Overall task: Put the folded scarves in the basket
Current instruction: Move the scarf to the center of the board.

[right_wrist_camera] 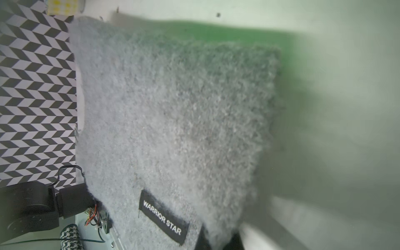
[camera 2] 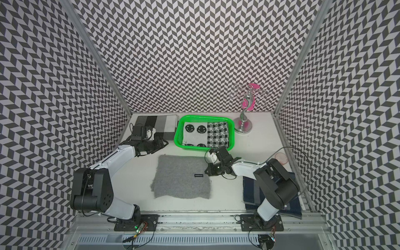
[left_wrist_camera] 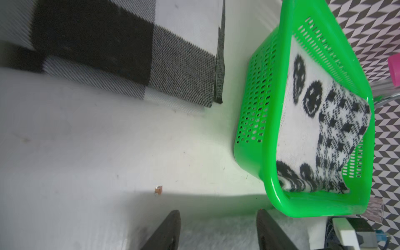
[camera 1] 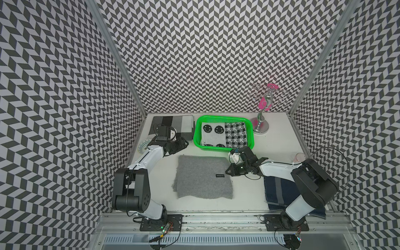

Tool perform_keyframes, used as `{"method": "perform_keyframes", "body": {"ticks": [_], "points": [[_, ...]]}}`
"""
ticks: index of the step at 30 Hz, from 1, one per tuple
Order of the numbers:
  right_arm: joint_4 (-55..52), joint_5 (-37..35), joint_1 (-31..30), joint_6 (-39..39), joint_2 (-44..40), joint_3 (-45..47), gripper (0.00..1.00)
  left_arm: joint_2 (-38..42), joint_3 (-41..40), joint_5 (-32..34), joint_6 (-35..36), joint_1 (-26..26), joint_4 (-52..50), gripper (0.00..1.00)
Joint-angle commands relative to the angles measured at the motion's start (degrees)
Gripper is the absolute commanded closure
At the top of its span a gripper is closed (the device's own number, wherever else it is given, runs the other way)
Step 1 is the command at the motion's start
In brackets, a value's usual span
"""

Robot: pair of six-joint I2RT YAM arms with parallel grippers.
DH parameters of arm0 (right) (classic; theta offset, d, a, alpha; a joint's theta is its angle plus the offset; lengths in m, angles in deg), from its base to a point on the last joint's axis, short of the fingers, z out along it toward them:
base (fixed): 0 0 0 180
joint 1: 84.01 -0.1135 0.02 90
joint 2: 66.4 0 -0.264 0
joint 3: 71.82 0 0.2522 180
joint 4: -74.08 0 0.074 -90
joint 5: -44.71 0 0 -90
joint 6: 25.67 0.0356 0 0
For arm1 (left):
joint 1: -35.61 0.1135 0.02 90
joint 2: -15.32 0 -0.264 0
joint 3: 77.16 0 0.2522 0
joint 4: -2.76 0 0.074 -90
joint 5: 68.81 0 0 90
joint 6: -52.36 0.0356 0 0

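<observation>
Right hand [camera 1: 228, 172] is clamping shut on the gray scarf [camera 1: 203, 177] at its right edge, probably for hauling it into the green basket [camera 1: 195, 134]. Left hand [left_wrist_camera: 218, 231] is hovering half-open, empty.

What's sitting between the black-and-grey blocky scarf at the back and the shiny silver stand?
The green basket, with a smiley-face scarf folded inside it. Both top views show it.

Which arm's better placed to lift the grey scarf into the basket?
Right: the right pincer is shut on the grey scarf at its edge, near the basket; the left pincer is open and empty.
</observation>
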State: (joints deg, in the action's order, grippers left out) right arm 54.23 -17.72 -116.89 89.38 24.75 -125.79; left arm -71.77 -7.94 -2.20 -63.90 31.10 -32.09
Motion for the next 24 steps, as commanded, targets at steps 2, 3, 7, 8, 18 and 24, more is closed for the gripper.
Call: {"method": "perform_keyframes", "body": {"ticks": [2,3,7,8,18,24], "points": [[-2.64,-2.42,4.55,-3.61,-3.83,2.76,0.98,1.66,-2.54,-0.77,-0.21,-2.40,2.15,0.41],[-2.62,-2.10,5.55,-3.79,-3.88,2.93,0.97,1.74,-3.34,-0.77,-0.28,-2.75,2.35,0.41],[-2.93,-1.64,6.54,-3.96,-4.15,2.58,0.82,2.22,-6.88,-1.30,0.07,-4.80,2.29,0.42],[-2.85,-1.78,6.59,-3.48,-4.46,2.59,0.75,2.53,-7.85,-1.30,0.11,-5.46,2.43,0.42],[-3.33,-0.86,7.08,-0.90,-8.41,4.10,0.50,5.99,-13.48,1.77,-1.95,-7.18,3.66,0.39],[2.42,2.03,7.38,3.26,-9.54,8.55,0.46,4.97,-18.81,0.17,-4.08,-7.26,7.03,0.38]]}}
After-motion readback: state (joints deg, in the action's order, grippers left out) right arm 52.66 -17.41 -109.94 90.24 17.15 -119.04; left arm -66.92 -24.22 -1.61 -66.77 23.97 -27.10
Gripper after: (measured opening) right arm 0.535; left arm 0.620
